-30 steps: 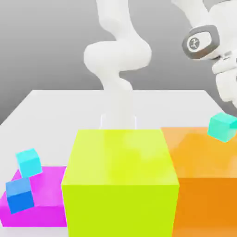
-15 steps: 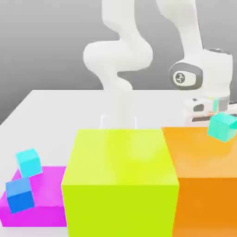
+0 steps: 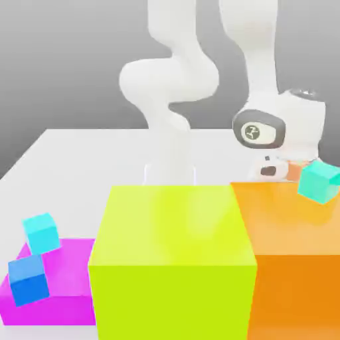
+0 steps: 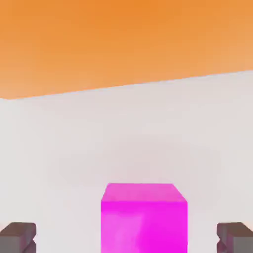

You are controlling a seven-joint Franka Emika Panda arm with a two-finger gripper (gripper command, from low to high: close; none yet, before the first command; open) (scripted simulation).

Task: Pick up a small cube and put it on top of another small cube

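Presumably the pick is the step in hand, with the magenta-pink cube as the one being lined up: it sits between the two spread fingertips of the gripper as the hand looks down on it, beyond the near face of the orange block in the exterior view, on the pale table surface; the gripper is wide open, with a clear gap on either side of the cube, touching neither it nor anything else that I can make out, and it holds nothing; how much height is left between fingertips and cube I cannot tell, so the next move would seem to be a straight, careful descent, keeping the cube centred and the hand off the orange block just beside it, then closing on two opposite faces and lifting well up before heading for another small cube, perhaps the turquoise one near the gripper
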